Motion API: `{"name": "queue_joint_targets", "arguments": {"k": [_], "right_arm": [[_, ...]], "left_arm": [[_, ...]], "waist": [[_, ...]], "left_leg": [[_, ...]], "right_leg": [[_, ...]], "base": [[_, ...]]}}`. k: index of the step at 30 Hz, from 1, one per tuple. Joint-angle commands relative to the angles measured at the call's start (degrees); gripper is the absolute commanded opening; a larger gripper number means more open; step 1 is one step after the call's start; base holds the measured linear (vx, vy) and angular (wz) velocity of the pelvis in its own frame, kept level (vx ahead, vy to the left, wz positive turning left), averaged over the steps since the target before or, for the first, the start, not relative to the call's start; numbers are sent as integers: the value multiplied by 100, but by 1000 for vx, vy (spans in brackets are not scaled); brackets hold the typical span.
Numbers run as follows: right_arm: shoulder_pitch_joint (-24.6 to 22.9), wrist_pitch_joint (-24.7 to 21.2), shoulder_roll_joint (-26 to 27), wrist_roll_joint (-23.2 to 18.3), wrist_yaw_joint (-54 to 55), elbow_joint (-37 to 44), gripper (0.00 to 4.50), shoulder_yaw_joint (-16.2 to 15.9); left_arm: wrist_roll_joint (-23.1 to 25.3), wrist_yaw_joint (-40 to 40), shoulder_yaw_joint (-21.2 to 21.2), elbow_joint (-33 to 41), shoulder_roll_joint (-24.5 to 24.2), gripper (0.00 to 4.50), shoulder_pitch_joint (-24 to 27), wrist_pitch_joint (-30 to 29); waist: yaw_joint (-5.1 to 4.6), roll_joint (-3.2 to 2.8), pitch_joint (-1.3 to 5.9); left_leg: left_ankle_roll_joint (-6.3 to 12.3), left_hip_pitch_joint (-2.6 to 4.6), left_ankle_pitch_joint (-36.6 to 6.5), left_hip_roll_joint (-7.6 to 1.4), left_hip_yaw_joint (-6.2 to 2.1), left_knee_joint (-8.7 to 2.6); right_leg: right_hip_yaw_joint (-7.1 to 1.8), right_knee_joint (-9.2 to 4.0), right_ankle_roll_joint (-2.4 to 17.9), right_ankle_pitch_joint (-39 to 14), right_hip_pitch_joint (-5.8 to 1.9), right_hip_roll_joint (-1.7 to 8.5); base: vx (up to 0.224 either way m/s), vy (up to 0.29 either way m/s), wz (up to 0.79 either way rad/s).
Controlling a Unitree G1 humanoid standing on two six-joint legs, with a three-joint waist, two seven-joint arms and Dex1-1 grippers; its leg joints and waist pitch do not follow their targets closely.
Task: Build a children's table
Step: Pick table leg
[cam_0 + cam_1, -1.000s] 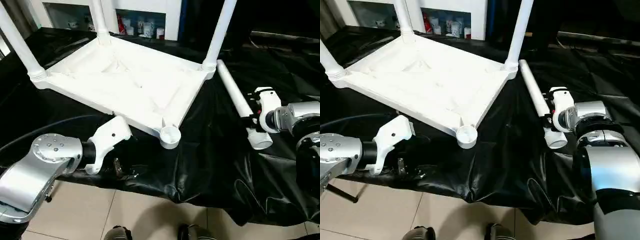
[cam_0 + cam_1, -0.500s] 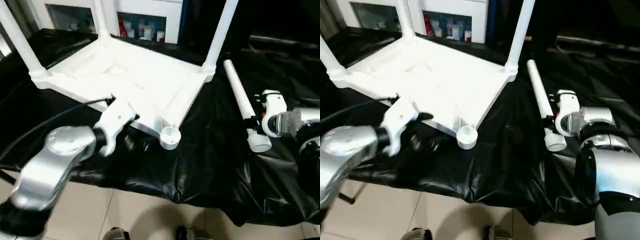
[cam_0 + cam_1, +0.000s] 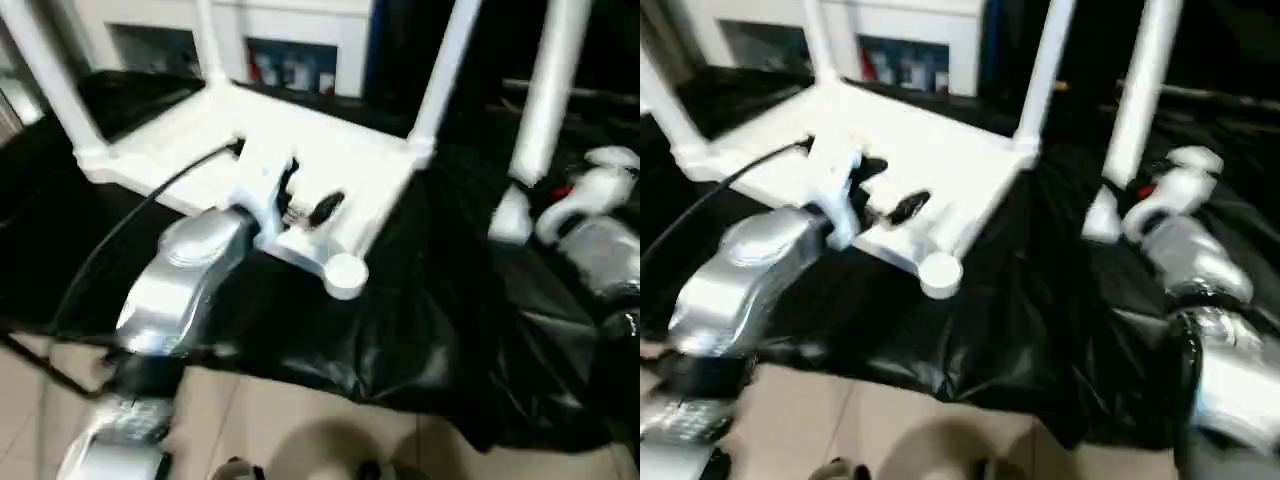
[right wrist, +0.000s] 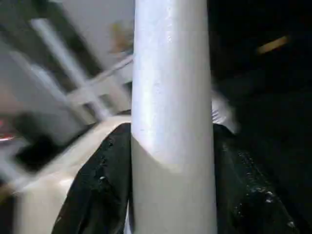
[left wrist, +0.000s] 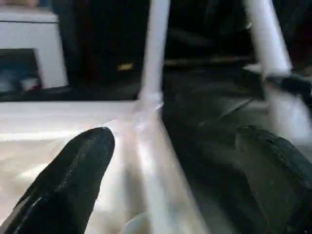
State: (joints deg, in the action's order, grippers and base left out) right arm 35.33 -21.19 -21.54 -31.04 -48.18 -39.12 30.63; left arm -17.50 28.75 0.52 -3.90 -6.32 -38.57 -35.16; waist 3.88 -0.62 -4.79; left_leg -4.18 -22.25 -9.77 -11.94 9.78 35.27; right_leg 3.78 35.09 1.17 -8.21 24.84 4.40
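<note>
The children's table lies upside down: its white tabletop [image 3: 330,150] has three white legs [image 3: 447,65] standing up from corner sockets. The near corner socket [image 3: 345,275] stands empty. The fourth leg [image 3: 548,90] is held nearly upright off to the right, its wide end [image 3: 510,218] low over the black cloth. My right gripper [image 4: 173,161] is shut on this leg, with a black finger [image 4: 97,185] on each side. My left gripper [image 3: 305,198] hovers open over the tabletop's near rim, left of the empty socket. Its fingers [image 5: 73,180] stand wide apart with nothing between them.
The black-draped work table [image 3: 420,320] carries everything and its front edge drops to a tiled floor [image 3: 260,420]. A white cabinet [image 3: 290,45] with small items stands behind. A black cable [image 3: 130,225] runs along my left arm.
My right arm has raised the fourth leg from lying flat on the cloth to nearly upright. My left gripper has swung up from over the black cloth to over the tabletop.
</note>
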Motion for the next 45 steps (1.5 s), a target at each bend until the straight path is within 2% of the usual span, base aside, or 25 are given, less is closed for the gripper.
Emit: {"name": "queue_joint_targets", "arguments": {"k": [1,2,3,4,5,6,7,11,12,13,16,17,19,20,22,23,24,25,27,30,33,36,37,38,45], "right_arm": [[-332,-423,137,-595,-511,838,188,-192],[-384,-433,151,-656,-544,912,187,-214],[-611,-688,205,-940,-664,1373,187,-351],[-816,-894,241,-1161,-780,1804,187,-525],[-1040,-1095,267,-1363,-918,2283,187,-762],[-1181,-1229,256,-1449,-1036,2611,187,-1018],[-1253,-1362,272,-1450,-1101,2819,187,-1144],[-1356,-1614,335,-1393,-1216,3205,187,-1380],[-1362,-1687,372,-1357,-1256,3299,187,-1485],[-1362,-1687,372,-1357,-1256,3299,187,-1485],[-1319,-1706,455,-1164,-1148,3387,187,-1845],[-1300,-1680,455,-1113,-1077,3354,187,-1923],[-1320,-1662,396,-1059,-993,3362,187,-2076],[-1328,-1667,378,-1034,-1003,3360,187,-2136],[-1334,-1674,368,-1022,-1011,3365,187,-2170],[-1303,-1602,385,-855,-937,3326,187,-2261],[-1303,-1602,385,-855,-937,3326,187,-2261],[-1239,-1459,434,-610,-766,3262,187,-2349],[-1226,-1421,446,-555,-728,3247,187,-2368],[-1159,-1141,556,-153,-349,3164,187,-2611],[-1143,-976,627,62,-123,3128,187,-2731],[-1085,-672,899,447,422,3098,187,-2913],[-1078,-611,971,544,545,3124,187,-2964],[-1078,-611,971,544,545,3124,187,-2964],[-1061,-471,1214,631,917,3375,187,-2961]], "left_arm": [[-302,186,104,-230,55,450,-150,-53],[-322,200,104,-265,69,450,-169,-33],[-473,269,138,-331,160,450,-253,-155],[-622,289,190,-388,262,450,-340,-292],[-815,281,274,-460,397,450,-458,-490],[-1015,286,357,-482,531,450,-558,-657],[-1159,312,423,-481,629,450,-626,-797],[-1436,376,509,-493,790,450,-729,-1076],[-1423,379,458,-553,824,450,-743,-1088],[-1423,379,458,-553,824,450,-743,-1088],[-1468,308,430,-751,915,450,-785,-1078],[-1628,272,550,-732,972,450,-809,-1142],[-1834,235,718,-637,1024,450,-840,-1272],[-1899,224,773,-605,1039,450,-840,-1318],[-1929,219,801,-590,1046,450,-838,-1343],[-1926,161,804,-570,1031,450,-822,-1389],[-1926,161,804,-570,1031,450,-822,-1389],[-1909,73,799,-564,1016,450,-807,-1413],[-1906,53,800,-563,1016,450,-804,-1414],[-1974,-280,959,-612,1093,421,-841,-1468],[-1951,-470,1026,-656,1123,386,-869,-1483],[-1787,-825,1084,-808,1185,356,-881,-1368],[-1679,-958,1095,-921,1204,356,-887,-1255],[-1679,-958,1095,-921,1204,344,-887,-1255],[-1245,-1658,1181,-1328,1269,289,-953,-725]], "waist": [[68,50,578],[71,57,581],[101,54,581],[101,54,581],[108,53,565],[139,44,562],[118,79,550],[146,72,523],[147,120,524],[159,96,527],[135,90,543],[125,128,559],[153,103,560],[142,152,556],[152,121,556],[143,178,561],[155,142,566],[157,131,575],[146,145,580],[141,165,586],[147,150,594],[140,138,592],[137,100,591],[128,122,592],[128,110,587]], "left_leg": [[725,43,-823,-17,38,-332],[696,14,-796,-8,35,-335],[613,69,-926,-11,48,-325],[613,69,-926,-11,48,-325],[573,53,-981,6,59,-327],[545,81,-1033,8,61,-327],[503,41,-1033,13,50,-341],[390,74,-1176,33,51,-336],[364,60,-1179,43,48,-340],[343,55,-1155,45,35,-347],[307,12,-1104,33,11,-371],[312,21,-1085,17,13,-375],[312,38,-1025,-1,15,-372],[327,33,-1040,2,25,-375],[357,31,-1036,-3,23,-382],[377,28,-1032,-5,31,-387],[371,41,-988,-17,27,-390],[373,46,-982,-28,28,-390],[359,26,-919,-26,31,-393],[375,13,-894,-30,42,-391],[363,6,-790,-32,45,-380],[343,-6,-795,-20,44,-382],[316,-2,-829,-19,36,-393],[299,6,-870,-20,37,-395],[261,25,-1073,-23,31,-412]], "right_leg": [[-130,-404,1357,-1050,-451,212],[-117,-400,1329,-1118,-469,209],[-123,-440,1247,-1501,-423,223],[-123,-440,1247,-1501,-423,223],[-120,-474,1126,-1797,-425,224],[-122,-510,970,-2067,-404,228],[-104,-536,849,-2287,-413,229],[-89,-654,547,-2999,-327,239],[-77,-673,437,-3135,-337,244],[-69,-680,344,-3195,-335,242],[-47,-676,221,-3115,-358,246],[-48,-673,238,-3012,-356,252],[-60,-649,409,-2796,-341,269],[-61,-656,433,-2770,-339,262],[-66,-633,482,-2657,-342,264],[-66,-632,478,-2590,-348,261],[-78,-606,501,-2483,-333,266],[-85,-596,542,-2382,-331,275],[-87,-563,613,-2162,-347,272],[-99,-532,712,-1987,-359,286],[-111,-498,763,-1772,-359,290],[-113,-494,763,-1713,-366,288],[-114,-497,736,-1759,-369,289],[-112,-510,713,-1766,-377,283],[-116,-535,623,-1878,-369,284]], "base": [[0,0,0],[0,0,0],[0,0,0],[0,0,0],[0,0,0],[0,0,0],[0,0,0],[0,0,0],[0,0,0],[0,0,0],[0,0,0],[0,0,0],[0,0,0],[0,0,0],[0,0,0],[0,0,0],[0,0,0],[0,0,0],[0,0,0],[0,0,0],[0,0,0],[0,0,0],[0,0,0],[0,0,0],[0,0,0]]}}
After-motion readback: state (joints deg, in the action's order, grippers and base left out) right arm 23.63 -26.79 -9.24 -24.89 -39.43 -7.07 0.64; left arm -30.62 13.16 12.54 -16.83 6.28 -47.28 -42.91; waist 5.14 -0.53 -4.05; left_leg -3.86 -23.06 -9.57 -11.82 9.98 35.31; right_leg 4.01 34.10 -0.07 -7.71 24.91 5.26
